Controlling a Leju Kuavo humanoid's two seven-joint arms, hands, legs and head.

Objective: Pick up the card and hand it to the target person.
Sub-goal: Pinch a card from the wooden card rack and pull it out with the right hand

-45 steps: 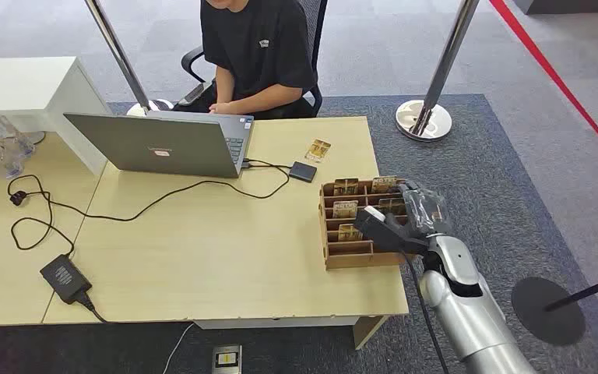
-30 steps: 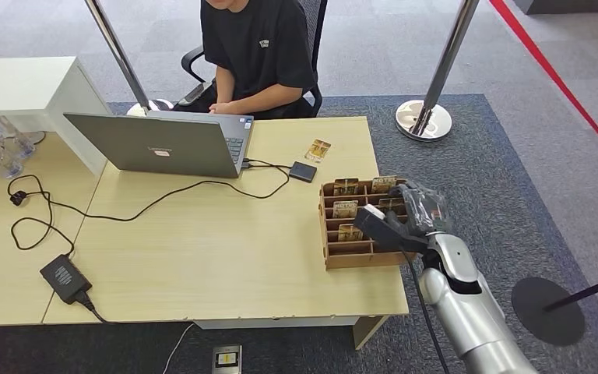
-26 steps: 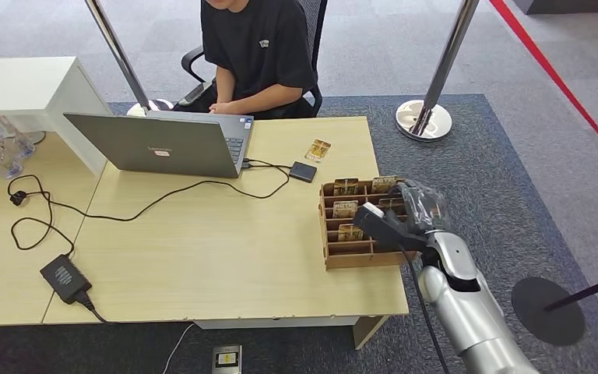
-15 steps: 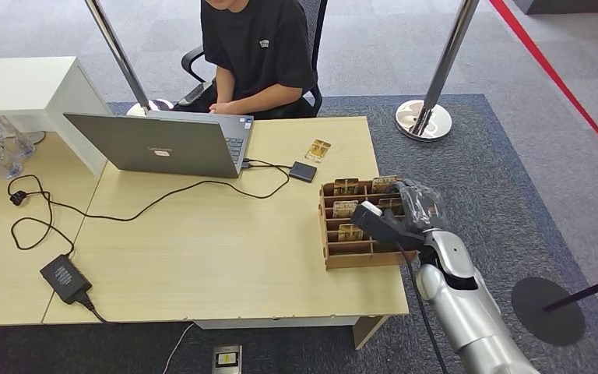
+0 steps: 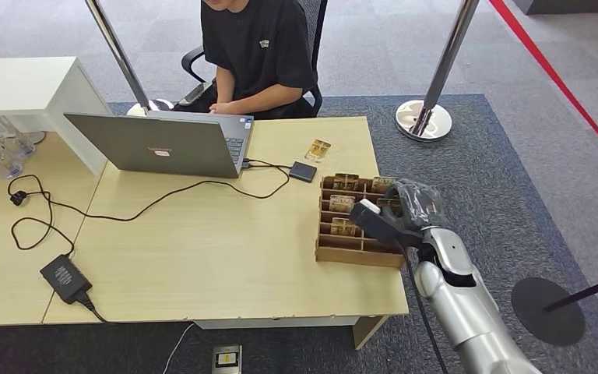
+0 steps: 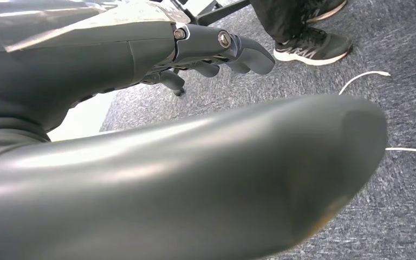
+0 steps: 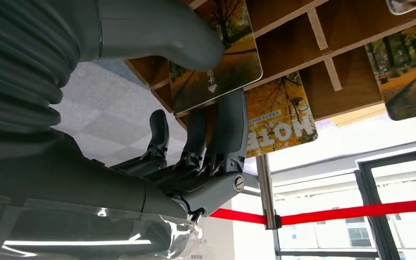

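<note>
At the rack: your right hand is over the rack, on the side away from the laptop.
Right hand: narrow, pinching the card. The thumb lies on the printed face and the fingers are behind it.
Card: at the hand's side of the rack, its upper part in your pinch. I cannot tell whether its lower edge has cleared the slot.
Other cards: standing in slots just beside the one you hold, close enough to catch.
Left hand: loose and holding nothing, fingers slightly curled, over carpet away from the rack.
Handling: judge the card as light, thin and stiff, with a glossy face that may slide under the thumb. Keep your hold on the two flat faces near the upper edge (a hold on the edges would probably let it twist).
Risk: the rack looks light and sits near the desk edge, so a crooked pull could drag it along. Draw the card out in line with its slot.
Person: seated beyond the rack, across the desk behind the laptop, so the handover will need a long reach.
</note>
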